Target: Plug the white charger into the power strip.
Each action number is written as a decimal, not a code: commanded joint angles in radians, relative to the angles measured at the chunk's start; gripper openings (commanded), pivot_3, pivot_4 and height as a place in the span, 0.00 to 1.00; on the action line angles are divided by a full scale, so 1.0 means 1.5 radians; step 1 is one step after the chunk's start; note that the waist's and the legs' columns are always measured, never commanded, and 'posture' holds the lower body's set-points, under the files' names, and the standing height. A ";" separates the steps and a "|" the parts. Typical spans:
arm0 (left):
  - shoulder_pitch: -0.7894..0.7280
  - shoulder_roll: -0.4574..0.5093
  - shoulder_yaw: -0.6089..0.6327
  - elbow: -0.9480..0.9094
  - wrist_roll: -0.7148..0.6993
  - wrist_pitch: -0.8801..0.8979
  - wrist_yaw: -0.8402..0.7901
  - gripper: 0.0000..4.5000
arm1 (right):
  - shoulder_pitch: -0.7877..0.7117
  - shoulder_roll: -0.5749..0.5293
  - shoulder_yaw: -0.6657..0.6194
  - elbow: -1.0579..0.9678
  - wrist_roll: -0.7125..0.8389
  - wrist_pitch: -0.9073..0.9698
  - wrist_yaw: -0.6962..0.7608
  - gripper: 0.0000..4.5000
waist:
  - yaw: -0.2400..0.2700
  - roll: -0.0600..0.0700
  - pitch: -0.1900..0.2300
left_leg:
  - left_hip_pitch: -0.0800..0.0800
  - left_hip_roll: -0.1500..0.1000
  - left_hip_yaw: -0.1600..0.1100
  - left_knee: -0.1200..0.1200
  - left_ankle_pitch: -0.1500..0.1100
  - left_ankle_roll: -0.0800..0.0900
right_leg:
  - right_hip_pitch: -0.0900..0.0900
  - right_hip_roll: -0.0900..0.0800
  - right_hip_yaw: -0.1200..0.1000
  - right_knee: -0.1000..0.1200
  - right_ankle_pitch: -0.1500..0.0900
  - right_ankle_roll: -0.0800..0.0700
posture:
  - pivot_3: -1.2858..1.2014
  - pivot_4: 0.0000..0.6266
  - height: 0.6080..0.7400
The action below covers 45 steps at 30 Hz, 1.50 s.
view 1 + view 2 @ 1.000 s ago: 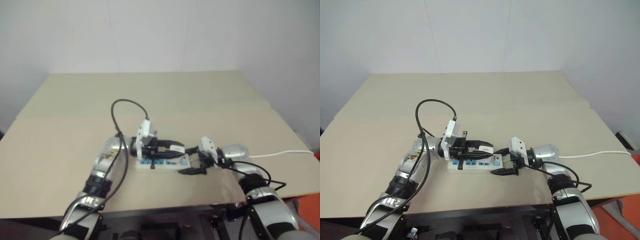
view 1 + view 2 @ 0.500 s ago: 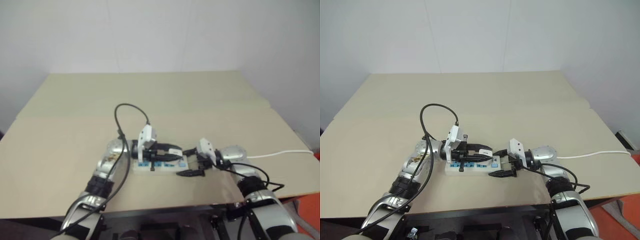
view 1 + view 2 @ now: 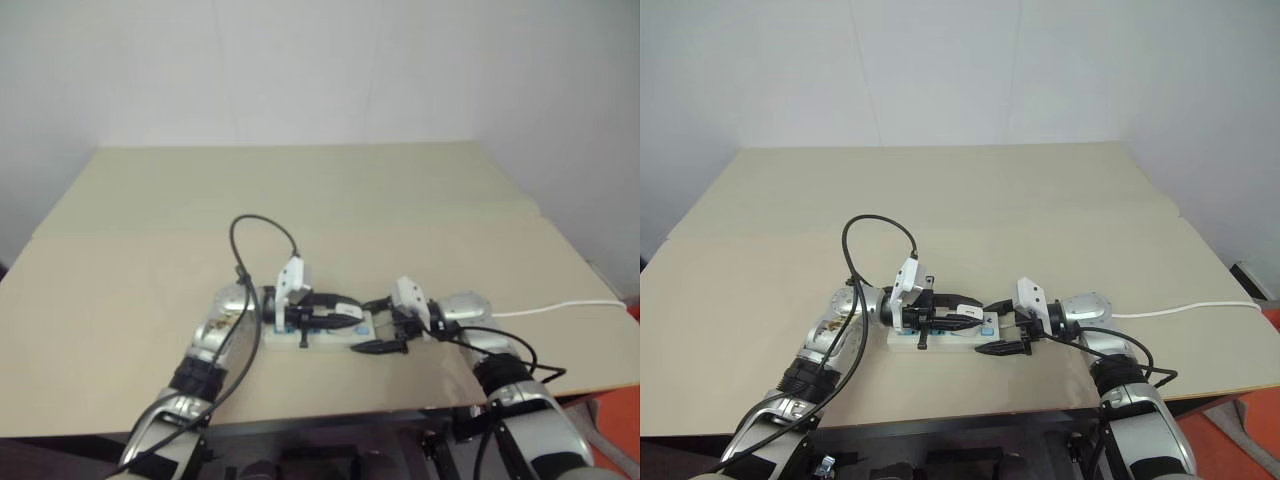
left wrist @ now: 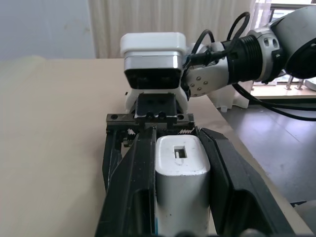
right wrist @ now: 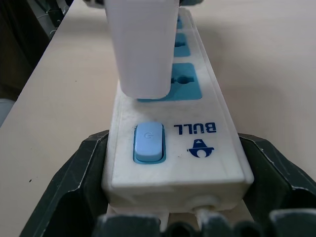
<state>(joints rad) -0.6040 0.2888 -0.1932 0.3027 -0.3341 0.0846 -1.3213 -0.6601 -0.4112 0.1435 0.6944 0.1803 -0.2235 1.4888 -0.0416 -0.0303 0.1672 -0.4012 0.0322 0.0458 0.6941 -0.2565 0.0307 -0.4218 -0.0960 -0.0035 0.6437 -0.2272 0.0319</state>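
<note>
The white charger (image 4: pixel 180 187) is clamped between the black fingers of my left gripper (image 3: pixel 345 317), which is shut on it. It stands upright over the power strip (image 5: pixel 197 148), a white bar with blue sockets lying on the table. The charger's (image 5: pixel 140 49) lower end is just above the socket beside the blue switch (image 5: pixel 148 143); its prongs are hidden. My right gripper (image 3: pixel 992 327) is shut on the switch end of the strip (image 3: pixel 940 340), one finger on each long side.
The strip's thin white cable (image 3: pixel 560 308) runs off to the right table edge. A black cable loop (image 3: pixel 260 225) arches over my left arm. The beige table (image 3: pixel 300 190) stretches far behind the strip, and its front edge lies close below both grippers.
My left gripper has come down with the charger towards the strip. The right gripper has kept its hold on the strip's end.
</note>
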 commanded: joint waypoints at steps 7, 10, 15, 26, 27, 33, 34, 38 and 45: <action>0.005 0.017 0.003 0.002 0.005 -0.010 -0.006 0.23 | 0.006 0.002 -0.004 -0.034 0.015 0.008 0.004 0.76 | 0.000 0.000 0.000 | 0.000 0.000 0.000 0.000 0.000 0.000 | 0.000 0.000 0.000 0.000 0.000 0.000 | 0.52 0.24 1.00; 0.003 0.027 0.010 0.009 0.004 -0.010 -0.006 0.23 | 0.008 0.001 -0.003 -0.036 0.014 0.008 0.004 0.76 | 0.000 0.000 0.000 | 0.000 0.000 0.000 0.000 0.000 0.000 | 0.000 0.000 0.000 0.000 0.000 0.000 | 0.52 0.24 1.00; 0.014 0.048 0.013 0.001 -0.004 0.008 -0.014 0.23 | 0.010 -0.001 -0.001 -0.040 0.015 0.010 0.006 0.76 | 0.000 0.000 0.000 | 0.000 0.000 0.000 0.000 0.000 0.000 | 0.000 0.000 0.000 0.000 0.000 0.000 | 0.52 0.24 1.00; 0.029 0.074 0.013 -0.016 -0.009 0.013 -0.016 0.23 | 0.004 -0.006 0.000 -0.028 0.012 0.011 0.010 0.76 | 0.000 0.000 0.000 | 0.000 0.000 0.000 0.000 0.000 0.000 | 0.000 0.000 0.000 -0.001 0.000 0.000 | 0.52 0.24 1.00; 0.030 0.076 0.013 -0.017 -0.009 0.013 -0.017 0.23 | 0.004 -0.006 0.000 -0.028 0.011 0.011 0.011 0.76 | 0.000 0.000 0.000 | 0.000 0.000 0.000 0.000 0.000 0.000 | 0.000 0.000 0.000 -0.001 0.000 0.000 | 0.52 0.24 1.00; 0.041 0.092 0.012 -0.028 -0.011 0.022 -0.022 0.23 | 0.004 -0.005 0.000 -0.025 0.011 0.009 0.011 0.76 | -0.001 0.000 0.000 | 0.000 0.000 0.000 0.000 0.000 0.000 | 0.000 0.000 0.000 -0.001 0.000 0.000 | 0.52 0.24 1.00; 0.042 0.097 0.014 -0.027 -0.010 0.022 -0.023 0.23 | 0.004 -0.005 0.000 -0.025 0.012 0.009 0.011 0.76 | -0.001 0.000 0.000 | 0.000 0.000 0.000 0.000 0.000 0.000 | 0.000 0.000 0.000 -0.001 0.000 0.000 | 0.52 0.24 1.00; 0.048 0.110 0.016 -0.024 -0.008 0.021 -0.027 0.23 | 0.005 -0.005 0.000 -0.024 0.012 0.008 0.010 0.76 | -0.001 0.000 0.000 | 0.001 0.000 0.000 -0.001 0.000 0.000 | 0.000 0.000 0.001 -0.001 0.000 0.000 | 0.52 0.24 1.00; 0.058 0.108 0.002 -0.029 -0.003 0.017 -0.027 0.23 | 0.004 -0.003 0.001 -0.025 0.014 0.010 0.008 0.76 | -0.001 0.000 0.000 | 0.002 0.001 0.001 -0.001 0.000 0.000 | 0.000 0.001 0.002 -0.001 0.000 0.000 | 0.52 0.24 1.00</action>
<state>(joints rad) -0.5483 0.4010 -0.1947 0.2321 -0.3656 0.1043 -1.3465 -0.6503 -0.3944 0.1629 0.6675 0.1822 -0.2123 1.4820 -0.0434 -0.0299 0.1669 -0.3983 0.0331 0.0478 0.6929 -0.2573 0.0309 -0.4218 -0.0946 0.0001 0.6420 -0.2273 0.0319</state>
